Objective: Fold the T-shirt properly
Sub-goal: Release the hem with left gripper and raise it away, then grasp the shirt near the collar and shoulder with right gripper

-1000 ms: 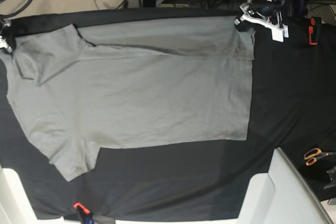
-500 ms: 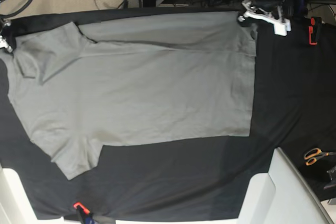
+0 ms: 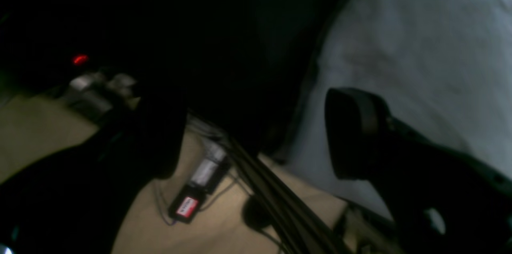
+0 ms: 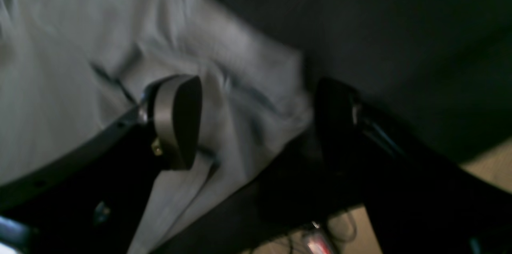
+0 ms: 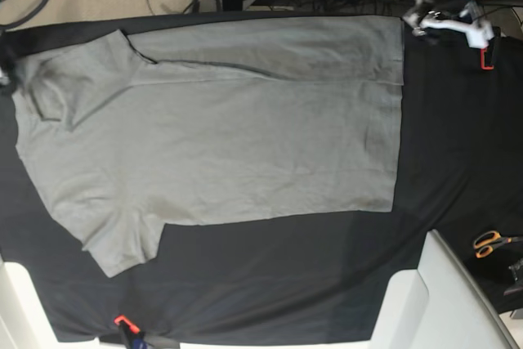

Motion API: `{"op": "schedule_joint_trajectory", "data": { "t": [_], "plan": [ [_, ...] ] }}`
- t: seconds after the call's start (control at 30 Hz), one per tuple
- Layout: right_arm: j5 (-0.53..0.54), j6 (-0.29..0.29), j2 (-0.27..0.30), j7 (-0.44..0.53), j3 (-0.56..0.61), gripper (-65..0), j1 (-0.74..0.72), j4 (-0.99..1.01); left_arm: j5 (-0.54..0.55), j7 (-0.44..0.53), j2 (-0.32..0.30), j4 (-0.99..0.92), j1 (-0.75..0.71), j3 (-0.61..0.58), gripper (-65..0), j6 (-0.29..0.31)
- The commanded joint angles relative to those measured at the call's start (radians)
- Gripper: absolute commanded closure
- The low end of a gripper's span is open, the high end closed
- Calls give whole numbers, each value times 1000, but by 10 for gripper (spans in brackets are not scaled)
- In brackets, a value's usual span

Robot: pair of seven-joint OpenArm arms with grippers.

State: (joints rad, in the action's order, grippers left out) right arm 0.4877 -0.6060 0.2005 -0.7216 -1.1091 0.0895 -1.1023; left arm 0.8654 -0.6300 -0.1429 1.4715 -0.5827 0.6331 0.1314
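The grey T-shirt [image 5: 221,128] lies spread flat on the black table cloth [image 5: 458,145], hem to the right and neck at the left, with a fold line along its far side. My left gripper [image 5: 437,20] hovers just off the shirt's far right hem corner. In the left wrist view this gripper [image 3: 256,138] is open and empty, with the T-shirt [image 3: 420,46] beside its right finger. My right gripper [image 4: 256,126] is open over the rumpled T-shirt edge [image 4: 80,46], and cloth lies loose under the gap. In the base view it is almost off the left edge.
Orange-handled scissors [image 5: 490,243] lie at the right edge, with a red clamp [image 5: 487,48] near the left gripper. A white surface [image 5: 458,300] juts in at the bottom right. Another red clamp [image 5: 122,322] sits at the front edge. Cables [image 3: 256,190] run over the floor behind the table.
Both grippers have opened and let go of the shirt's far edge. The left gripper has moved right, off the hem corner. The shirt now lies flatter and wider.
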Motion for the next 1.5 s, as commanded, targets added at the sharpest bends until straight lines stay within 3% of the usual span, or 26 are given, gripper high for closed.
{"op": "schedule_joint_trajectory", "data": {
  "t": [0.0, 0.2, 0.3, 0.33, 0.4, 0.5, 0.53, 0.57, 0.6, 0.9, 1.47],
  "plan": [
    [16, -5, 27, 17, -13, -425, 8, -55, 5, 20, -16, 14, -18, 64, -527, 0],
    [16, -10, 11, 0, 2, -425, 66, -289, 4, 20, -16, 126, -24, 331, -520, 4],
    [16, -92, -19, -25, 126, -422, 112, -381, 2, 19, -16, 252, -50, 321, -508, 6],
    [16, -92, -22, -26, 172, -405, 126, -398, 2, 11, -13, 286, -56, 288, -482, 6],
    [18, -92, -23, -23, 274, -303, 140, -404, 2, -26, -14, 341, -56, 198, -372, 6],
    [18, -92, -55, -23, 364, -47, 141, -396, 2, -49, -13, 341, -33, 67, -142, 6],
    [18, -92, -68, -26, 372, 0, 140, -393, 2, -49, -13, 340, -30, 27, -41, 6],
    [16, -92, -80, -26, 375, -5, 138, -390, 2, -49, -10, 335, -29, -3, 0, 6],
    [16, -92, -92, -26, 375, -27, 140, -390, 2, -49, -7, 331, -26, -26, 0, 4],
    [15, -92, -163, -120, 376, -5, 174, -388, 2, -47, -2, 277, -3, -58, 0, 4],
    [15, -92, -148, -117, 479, -6, 45, -157, 2, -46, -2, 248, -3, -52, 0, 4]
  ]
}}
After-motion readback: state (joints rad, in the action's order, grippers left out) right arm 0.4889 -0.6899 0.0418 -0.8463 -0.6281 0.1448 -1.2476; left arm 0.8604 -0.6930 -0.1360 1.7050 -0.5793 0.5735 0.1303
